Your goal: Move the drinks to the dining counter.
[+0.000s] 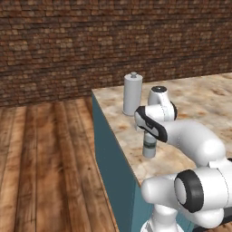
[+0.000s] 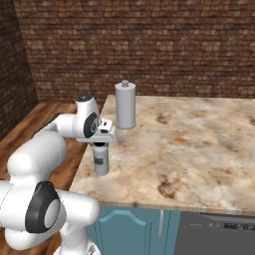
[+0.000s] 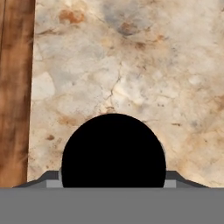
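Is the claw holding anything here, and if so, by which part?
The claw sits over the top of the bottle, at its black cap, with the bottle upright on the dining counter. Whether the fingers actually clamp it cannot be told.

Base cams flank arm, share counter; hand cam straight down, prob close.

bottles: one, beside the canister
canisters: one
benches: one, under the canister
robot arms: one
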Robot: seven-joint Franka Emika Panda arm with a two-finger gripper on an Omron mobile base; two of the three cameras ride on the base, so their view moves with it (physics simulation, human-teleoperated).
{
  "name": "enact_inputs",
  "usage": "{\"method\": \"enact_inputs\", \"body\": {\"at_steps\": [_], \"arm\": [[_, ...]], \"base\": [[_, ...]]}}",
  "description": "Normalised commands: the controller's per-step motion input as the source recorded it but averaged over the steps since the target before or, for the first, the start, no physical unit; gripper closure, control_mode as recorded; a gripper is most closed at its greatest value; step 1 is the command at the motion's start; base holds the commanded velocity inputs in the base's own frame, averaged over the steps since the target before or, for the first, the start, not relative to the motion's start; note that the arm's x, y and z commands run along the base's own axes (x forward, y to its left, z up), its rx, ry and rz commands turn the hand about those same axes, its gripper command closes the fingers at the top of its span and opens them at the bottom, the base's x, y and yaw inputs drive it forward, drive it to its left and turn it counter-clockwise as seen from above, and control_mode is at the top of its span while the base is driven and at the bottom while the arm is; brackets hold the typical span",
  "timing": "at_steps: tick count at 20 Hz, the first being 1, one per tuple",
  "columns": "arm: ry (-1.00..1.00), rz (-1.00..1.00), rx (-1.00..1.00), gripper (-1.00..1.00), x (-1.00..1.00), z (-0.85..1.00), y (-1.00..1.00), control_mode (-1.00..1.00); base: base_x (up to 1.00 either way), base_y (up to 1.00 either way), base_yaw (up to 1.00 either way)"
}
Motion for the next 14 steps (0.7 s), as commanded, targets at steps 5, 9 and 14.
{"method": "enact_inputs", "body": {"at_steps": [5,9,14], "arm": [[0.0,0.0,0.0,-1.0,0.0,0.02,0.0,-1.0],[0.0,0.0,0.0,-1.0,-0.06,0.18,0.0,-1.0],[-0.02,0.0,0.0,-1.0,-0.16,0.42,0.0,-1.0]], "base": [[0.0,0.0,0.0],[0.0,0.0,0.0],[0.0,0.0,0.0]]}}
